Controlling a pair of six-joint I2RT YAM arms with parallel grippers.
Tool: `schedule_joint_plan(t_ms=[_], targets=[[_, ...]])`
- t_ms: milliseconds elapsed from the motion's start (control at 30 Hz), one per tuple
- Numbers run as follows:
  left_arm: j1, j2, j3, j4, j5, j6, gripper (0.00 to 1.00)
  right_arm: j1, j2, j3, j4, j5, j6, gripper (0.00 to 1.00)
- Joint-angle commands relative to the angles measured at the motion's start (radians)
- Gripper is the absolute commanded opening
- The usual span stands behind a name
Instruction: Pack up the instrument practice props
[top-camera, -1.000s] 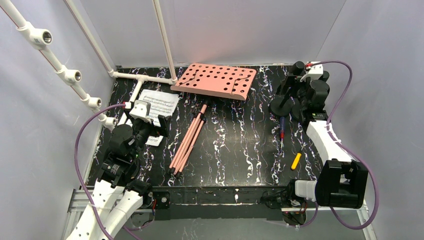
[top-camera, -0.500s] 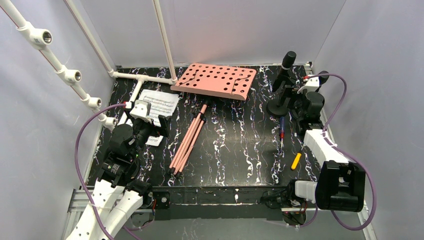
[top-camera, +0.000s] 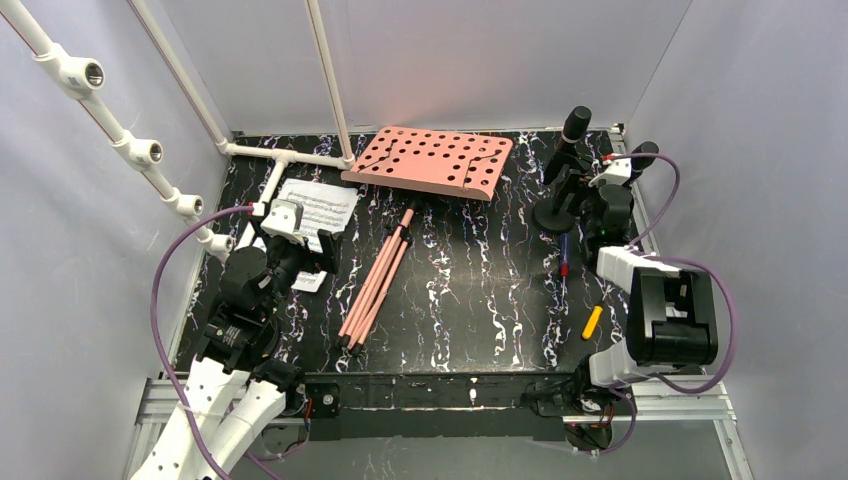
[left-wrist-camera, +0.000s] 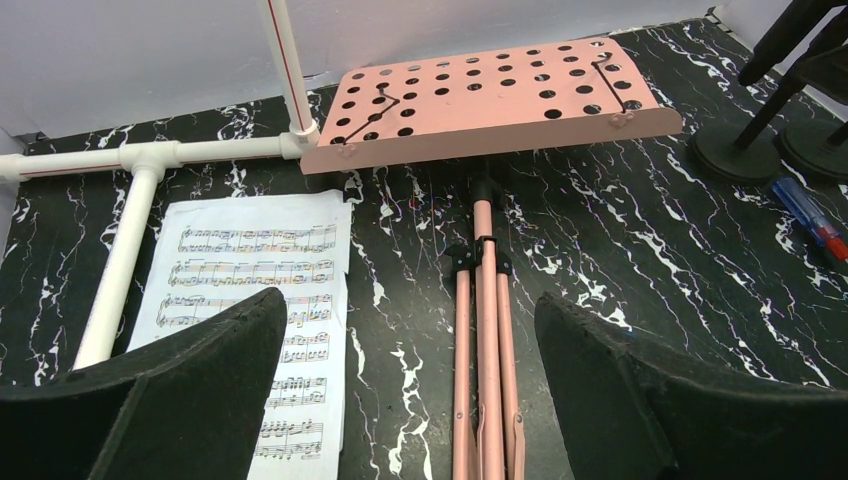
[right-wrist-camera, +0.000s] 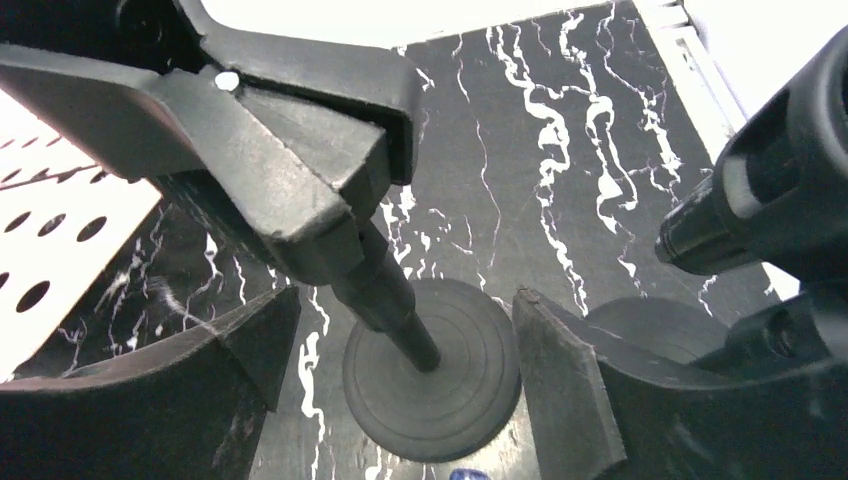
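The salmon-pink perforated music desk (top-camera: 430, 160) lies flat at the back, its folded pink tripod legs (top-camera: 375, 285) running toward me. White sheet music (top-camera: 318, 208) lies to their left. Two black microphones stand at the back right: one (top-camera: 573, 128) on a round base (top-camera: 552, 215), the other (top-camera: 642, 152) partly hidden behind my right arm. My right gripper (top-camera: 598, 200) is open; in the right wrist view (right-wrist-camera: 405, 300) its jaws straddle the first microphone's stem (right-wrist-camera: 385, 290) above the base (right-wrist-camera: 440, 400), apart from it. My left gripper (top-camera: 310, 255) is open and empty over the sheet music's edge (left-wrist-camera: 250, 270).
A white plastic pipe frame (top-camera: 275, 155) stands at the back left, one bar lying beside the sheet music. A blue-and-red screwdriver (top-camera: 564, 255) and a small yellow object (top-camera: 592, 321) lie at the right. Grey walls close in three sides.
My right arm has lowered its gripper to the first microphone's stem. The left arm has not moved.
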Motion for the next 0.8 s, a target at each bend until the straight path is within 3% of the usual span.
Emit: schedule_joint_plan(t_ms=[0,67,400,667,767], targets=[[-0.005,0.005,-0.004,0.015,0.013,0.012,0.92,0.007,0.066,-0.036,0.319,-0.008,0.039,0.81],[-0.006,0.004,-0.005,0.016,0.014,0.013,0.92,0.012,0.104,-0.049,0.417,-0.005,0.041,0.73],[-0.006,0.005,-0.008,0.019,0.017,0.012,0.92,0.026,0.170,-0.092,0.589,-0.017,-0.064,0.55],[-0.004,-0.005,-0.011,0.024,0.024,0.038,0.92,0.061,0.043,-0.094,0.490,-0.110,-0.118,0.24],[-0.004,-0.010,-0.013,0.028,0.024,0.042,0.92,0.069,-0.008,-0.096,0.454,-0.119,-0.121,0.17]])
